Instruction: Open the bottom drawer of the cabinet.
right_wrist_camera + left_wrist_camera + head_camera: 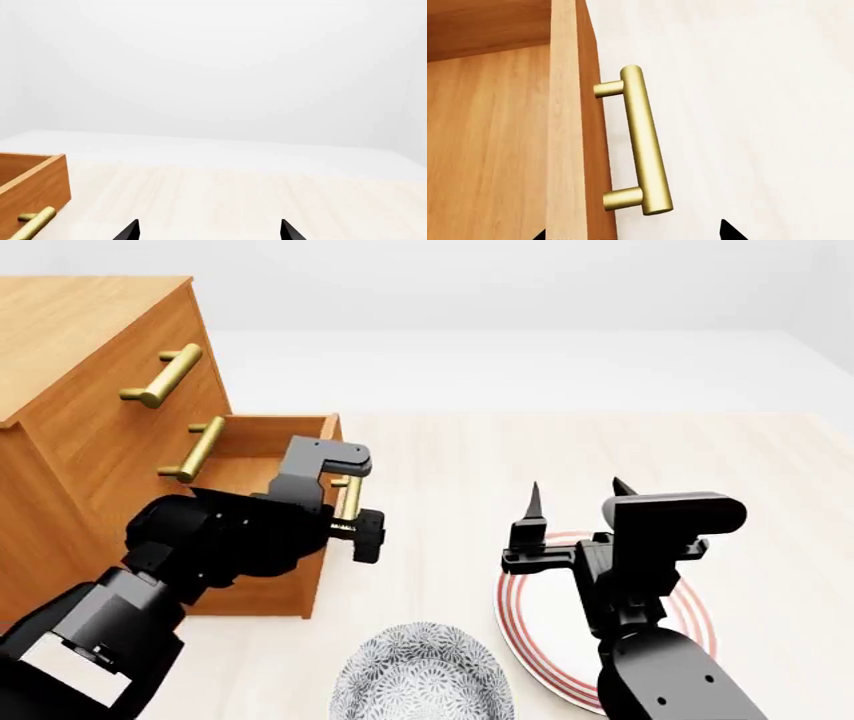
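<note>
- Left gripper (350, 502), black: sits at the short brass bar handle (644, 141) of the bottom drawer (274, 440), the lowest orange-brown wooden box of the cabinet. In the left wrist view two dark fingertips (730, 232) show well apart, one on each side of the drawer front, neither touching the handle. Jaws spread, holding nothing.
- Right gripper (577, 502), black: raised over the table, to the right of the bottom drawer and well apart from it. Its two pointed fingers (534, 502) stand upward with a wide gap between them; nothing held. The right wrist view shows both tips (128, 231) apart against the pale tabletop.
- Bottom drawer: pulled out of the boxy orange-brown wood-grain cabinet (80, 390), its front standing clear of the cabinet face. The inside that shows is bare wood floor; most of the interior is hidden by the left arm in the head view.
- Two upper drawers, each with a brass bar handle (167, 375), sit flush in the cabinet above the bottom drawer.
- Pale wooden table (534, 450): carries the cabinet.
- Round white plate with red rim rings (534, 625): on the table right of the bottom drawer, under the right arm.
- Round bowl with a grey-white speckled pattern (420, 680): just beside the plate, nearer the camera than the drawer front. Contents cannot be told.
</note>
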Controlling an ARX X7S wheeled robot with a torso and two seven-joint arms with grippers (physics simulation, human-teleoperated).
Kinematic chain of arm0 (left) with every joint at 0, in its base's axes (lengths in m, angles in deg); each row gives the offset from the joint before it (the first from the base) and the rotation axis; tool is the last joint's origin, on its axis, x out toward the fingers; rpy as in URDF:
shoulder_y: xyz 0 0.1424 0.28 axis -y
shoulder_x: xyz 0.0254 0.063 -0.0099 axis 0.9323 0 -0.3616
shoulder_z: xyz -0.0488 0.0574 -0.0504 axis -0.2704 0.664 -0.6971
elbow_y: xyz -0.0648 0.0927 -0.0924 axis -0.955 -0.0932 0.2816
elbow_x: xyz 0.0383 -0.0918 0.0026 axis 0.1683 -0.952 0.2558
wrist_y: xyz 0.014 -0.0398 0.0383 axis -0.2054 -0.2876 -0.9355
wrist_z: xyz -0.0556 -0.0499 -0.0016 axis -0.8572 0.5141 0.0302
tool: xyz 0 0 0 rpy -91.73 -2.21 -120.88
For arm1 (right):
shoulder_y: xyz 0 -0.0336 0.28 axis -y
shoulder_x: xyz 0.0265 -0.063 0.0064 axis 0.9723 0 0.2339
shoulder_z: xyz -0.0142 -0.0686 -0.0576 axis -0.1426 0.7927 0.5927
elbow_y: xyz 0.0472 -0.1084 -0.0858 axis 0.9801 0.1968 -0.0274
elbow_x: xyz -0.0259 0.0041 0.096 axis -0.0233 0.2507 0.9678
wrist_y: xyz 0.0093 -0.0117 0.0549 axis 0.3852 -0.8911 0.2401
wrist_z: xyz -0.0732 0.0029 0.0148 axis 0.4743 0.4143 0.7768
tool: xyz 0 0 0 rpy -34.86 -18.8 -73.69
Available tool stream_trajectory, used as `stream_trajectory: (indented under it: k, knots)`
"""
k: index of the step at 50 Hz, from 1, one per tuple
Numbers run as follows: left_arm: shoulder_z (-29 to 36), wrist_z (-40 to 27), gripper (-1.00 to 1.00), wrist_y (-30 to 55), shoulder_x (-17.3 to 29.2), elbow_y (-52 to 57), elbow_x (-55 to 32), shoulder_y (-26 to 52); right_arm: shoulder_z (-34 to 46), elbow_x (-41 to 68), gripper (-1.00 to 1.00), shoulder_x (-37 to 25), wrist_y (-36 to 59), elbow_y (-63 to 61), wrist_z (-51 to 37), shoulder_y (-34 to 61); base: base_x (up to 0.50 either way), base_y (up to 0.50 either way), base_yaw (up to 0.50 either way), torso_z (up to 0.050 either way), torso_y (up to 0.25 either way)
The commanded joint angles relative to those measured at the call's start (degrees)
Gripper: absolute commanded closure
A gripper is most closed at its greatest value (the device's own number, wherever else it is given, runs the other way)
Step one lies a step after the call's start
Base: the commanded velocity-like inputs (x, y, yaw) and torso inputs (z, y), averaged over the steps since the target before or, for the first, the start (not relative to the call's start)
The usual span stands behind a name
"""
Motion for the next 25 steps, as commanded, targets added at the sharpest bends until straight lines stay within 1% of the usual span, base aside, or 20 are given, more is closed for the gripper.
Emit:
stream_trajectory:
  k: [1, 10, 25]
  knots:
    - [-0.56, 1.80, -1.00, -0.41, -2.62, 1.31, -1.75, 0.28, 0.16, 0.14, -1.00, -0.15, -0.15, 0.22, -0.11, 0.16, 0.00, 0.00, 0.00, 0.000, 0.000]
    - [-0.85, 1.99, -1.00, -0.30, -3.31, 2.41, -2.49, 0.40, 0.03, 0.40, -1.00, -0.42, -0.11, -0.03, -0.28, 0.14, 0.00, 0.00, 0.00, 0.000, 0.000]
    - [-1.59, 2.13, -1.00, -0.70, -1.71, 8.13, -3.69, -0.37, 0.23, 0.65, -1.00, -0.61, 0.07, -0.56, -0.67, 0.28, 0.00, 0.00, 0.00, 0.000, 0.001]
